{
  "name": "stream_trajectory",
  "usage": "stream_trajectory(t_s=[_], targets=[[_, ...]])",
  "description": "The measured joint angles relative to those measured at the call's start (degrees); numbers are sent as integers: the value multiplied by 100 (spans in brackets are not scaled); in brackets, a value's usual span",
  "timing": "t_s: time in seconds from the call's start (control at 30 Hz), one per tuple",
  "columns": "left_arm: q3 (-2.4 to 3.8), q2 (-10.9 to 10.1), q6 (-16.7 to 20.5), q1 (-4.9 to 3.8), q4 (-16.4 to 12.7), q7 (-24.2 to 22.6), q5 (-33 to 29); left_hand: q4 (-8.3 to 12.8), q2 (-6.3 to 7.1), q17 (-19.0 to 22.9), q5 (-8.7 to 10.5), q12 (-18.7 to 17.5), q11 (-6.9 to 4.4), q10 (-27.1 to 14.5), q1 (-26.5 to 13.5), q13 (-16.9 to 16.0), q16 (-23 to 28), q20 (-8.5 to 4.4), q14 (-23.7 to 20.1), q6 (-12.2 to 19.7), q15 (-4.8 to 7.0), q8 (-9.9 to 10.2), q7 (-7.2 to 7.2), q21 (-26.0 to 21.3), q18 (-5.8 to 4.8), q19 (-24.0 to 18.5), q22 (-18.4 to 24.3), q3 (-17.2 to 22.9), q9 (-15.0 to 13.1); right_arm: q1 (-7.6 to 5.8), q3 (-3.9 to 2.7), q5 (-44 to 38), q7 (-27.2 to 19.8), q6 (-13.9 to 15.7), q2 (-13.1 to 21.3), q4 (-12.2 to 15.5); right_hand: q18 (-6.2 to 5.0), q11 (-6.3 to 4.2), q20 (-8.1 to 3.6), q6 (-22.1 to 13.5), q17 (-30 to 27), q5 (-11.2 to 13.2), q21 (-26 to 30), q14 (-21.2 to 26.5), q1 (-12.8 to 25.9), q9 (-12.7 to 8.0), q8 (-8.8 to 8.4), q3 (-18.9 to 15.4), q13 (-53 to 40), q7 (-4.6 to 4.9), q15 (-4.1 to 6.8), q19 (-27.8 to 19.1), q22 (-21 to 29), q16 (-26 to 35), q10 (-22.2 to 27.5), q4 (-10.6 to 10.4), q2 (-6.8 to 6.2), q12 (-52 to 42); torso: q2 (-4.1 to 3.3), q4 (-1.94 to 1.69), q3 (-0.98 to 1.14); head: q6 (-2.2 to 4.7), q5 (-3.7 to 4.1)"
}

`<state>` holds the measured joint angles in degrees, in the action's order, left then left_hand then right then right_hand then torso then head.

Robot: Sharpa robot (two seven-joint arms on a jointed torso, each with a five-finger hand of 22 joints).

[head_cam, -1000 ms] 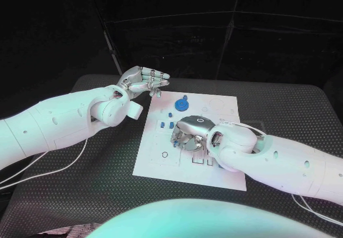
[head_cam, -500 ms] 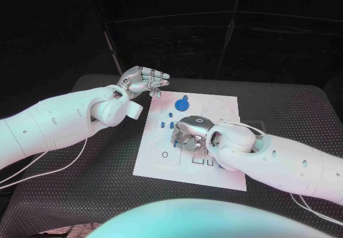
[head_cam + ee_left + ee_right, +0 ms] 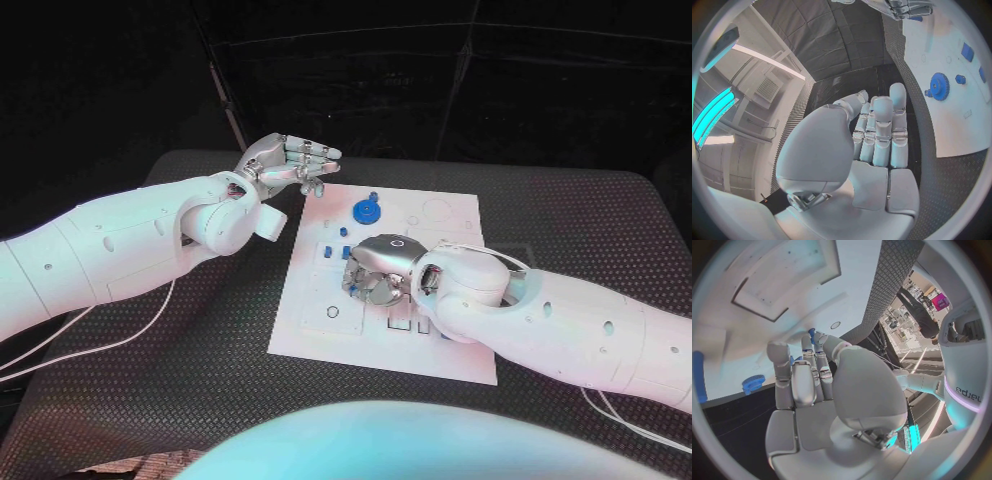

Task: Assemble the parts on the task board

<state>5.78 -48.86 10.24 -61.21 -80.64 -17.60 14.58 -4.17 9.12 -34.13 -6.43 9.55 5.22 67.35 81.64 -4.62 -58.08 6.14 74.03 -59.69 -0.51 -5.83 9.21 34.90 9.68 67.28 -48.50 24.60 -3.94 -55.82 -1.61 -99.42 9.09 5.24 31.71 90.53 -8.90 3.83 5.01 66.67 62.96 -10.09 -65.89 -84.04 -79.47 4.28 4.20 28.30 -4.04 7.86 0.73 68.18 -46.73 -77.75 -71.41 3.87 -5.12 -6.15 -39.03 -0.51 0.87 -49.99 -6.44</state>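
Since assembly is under way: findings run from the board outward.

Task board: the white task board (image 3: 382, 335) lies flat at the centre of the head view, its recesses facing up so parts can be seated from above.

Blue gear: a round blue gear (image 3: 368, 211) sits on the board's upper middle, apart from both hands; judged to be awaiting its turn. It also appears in the left wrist view (image 3: 939, 86).

Small blue parts: several small blue parts (image 3: 335, 251) stand in the board just left of the right hand, near its fingertips.

Held part: in the right wrist view a small blue piece (image 3: 811, 333) shows at the fingertips of the right hand; whether it is pinched or merely touched cannot be told.

Right hand: the right hand (image 3: 379, 270) is curled down over the board's middle, fingers drawn together toward the surface, judged to be placing or pressing a part into a slot.

Left hand: the left hand (image 3: 287, 164) is raised past the board's upper left corner, fingers extended and only slightly bent, with nothing visible in it; judged parked clear of the working area.

Table: the black table (image 3: 188, 350) carries the board.
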Motion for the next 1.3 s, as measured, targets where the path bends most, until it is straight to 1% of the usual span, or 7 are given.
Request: stream_trajectory(t_s=[0.13, 0.3, 0.77, 1.0, 1.13, 1.27, 1.3], targets=[[0, -2, -2, 0, -3, 0, 0, 0, 0, 0, 0, 0, 0, 0, 0, 0, 0, 0, 0, 0, 0, 0, 0, 0, 0, 0, 0, 0, 0, 0, 7, -10, 2, -21, -25, -18, 0, 63, 33, -108, -31, -5, 0, 0, 42, -21, -29, -33, 15, 76, 0, -33, 31, 0, 132, -32, -38, 83, 1, -1, 0, 0, 5], [0, -11, -5, -1, -4, 1, 0, 0, 0, 0, 0, 0, 0, 0, 0, 0, 0, 0, 0, 0, 0, 0, 0, 0, 0, 0, 0, 0, 0, -18, 72, -32, 16, -20, -19, -26, 1, 151, 111, -292, -134, -11, 67, 1, 187, -51, -57, -110, 51, 153, -64, -111, 165, 0, 441, -78, -135, 227, 2, -1, 1, 0, 6], [0, -20, -14, -1, -1, 3, 0, 0, 0, 9, 0, 0, 21, -21, 0, 0, 0, 0, 0, 21, 0, 0, 21, 0, 0, 0, -1, 0, 0, -13, 125, -52, 21, 114, 48, 22, 0, 231, 174, -488, -188, -11, 135, 9, 276, -52, -57, -210, 36, 186, -137, -174, 281, 22, 708, -86, -225, 220, 6, -1, 2, 0, 7], [0, -27, -18, -1, 5, 6, 0, 0, 0, 9, 0, 0, 21, -21, 0, 0, 0, 0, 0, 21, 0, 0, 20, 0, 0, 0, -1, 0, 0, 17, 153, -45, -9, 299, 197, 124, 0, 237, 199, -1023, -323, -11, 370, 0, 327, -65, -57, -407, 53, 142, -145, -344, 593, 95, 1067, -103, -277, 215, 5, -1, 4, -1, 18], [0, -31, -22, -1, 9, 9, 0, 0, 0, 17, 0, 0, 21, -21, 0, 0, 0, 0, 0, 21, 0, 0, 20, 0, 0, 0, -1, 0, 0, 19, 153, 31, -69, 566, 470, 277, 0, 251, 207, -1243, -470, -11, 468, 0, 325, -65, -57, -585, 30, 71, -145, -413, 730, 178, 1246, -106, -278, 144, 5, 2, 6, -1, 23], [0, -32, -27, -1, 19, 12, 0, 0, 0, 17, 0, 0, 21, -21, 0, 0, 0, 0, 0, 21, 0, 0, 20, 0, 0, 0, -1, 0, 0, 20, 132, 162, -148, 899, 808, 471, 0, 251, 216, -1369, -555, -44, 494, 0, 295, -65, -57, -712, 25, 18, -145, -421, 801, 222, 1319, -96, -308, 84, 10, 9, 5, -1, 41], [0, -32, -28, -1, 22, 13, 0, 0, 0, 17, 0, 0, 21, -21, 0, 0, 0, 0, 0, 21, 0, 0, 20, 0, 0, 0, -1, 0, 0, 23, 91, 208, -170, 984, 893, 528, 0, 251, 216, -1369, -569, -44, 517, 0, 295, -64, -57, -721, 25, 18, -145, -421, 809, 222, 1319, -105, -308, 71, 12, 11, 5, -1, 46]])
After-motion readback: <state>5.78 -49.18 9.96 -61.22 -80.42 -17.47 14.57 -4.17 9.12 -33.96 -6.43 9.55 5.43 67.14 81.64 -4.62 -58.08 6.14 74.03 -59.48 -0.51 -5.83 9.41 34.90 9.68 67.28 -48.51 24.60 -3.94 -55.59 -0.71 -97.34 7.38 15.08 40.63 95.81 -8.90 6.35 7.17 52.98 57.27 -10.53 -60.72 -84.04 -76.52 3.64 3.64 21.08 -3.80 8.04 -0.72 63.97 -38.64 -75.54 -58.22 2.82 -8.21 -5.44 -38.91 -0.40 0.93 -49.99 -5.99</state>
